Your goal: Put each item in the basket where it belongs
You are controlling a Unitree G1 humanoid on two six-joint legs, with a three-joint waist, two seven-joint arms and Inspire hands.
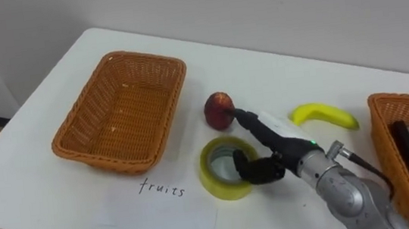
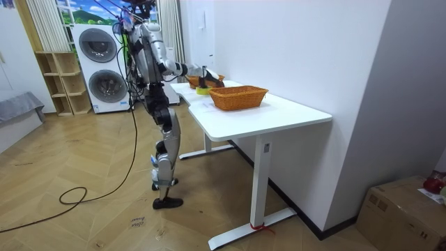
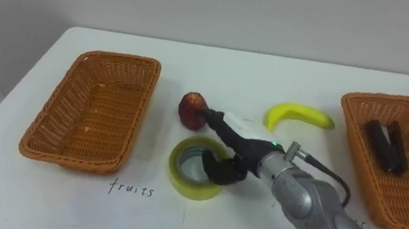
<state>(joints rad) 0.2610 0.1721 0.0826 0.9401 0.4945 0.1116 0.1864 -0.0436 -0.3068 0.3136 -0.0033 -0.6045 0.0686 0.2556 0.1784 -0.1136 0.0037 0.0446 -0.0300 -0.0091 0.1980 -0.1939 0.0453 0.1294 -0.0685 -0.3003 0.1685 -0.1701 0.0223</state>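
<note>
Touching red fruit (image 1: 218,109), right hand (image 1: 283,149) over yellow tape roll (image 1: 226,191)

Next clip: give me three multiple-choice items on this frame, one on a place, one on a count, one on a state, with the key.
1. Where is the curved yellow banana?
A inside the left-hand brown wicker basket
B inside the right-hand brown wicker basket
C on the white table

2. How many wicker baskets stand on the table?
A one
B two
C three

3. The left-hand basket is:
A empty
B holding the banana
C tipped over

Key: 1 C, it lies on bare tabletop beside the right-hand basket. 2 B, one stands at each side. 3 A, its woven floor is bare.
</note>
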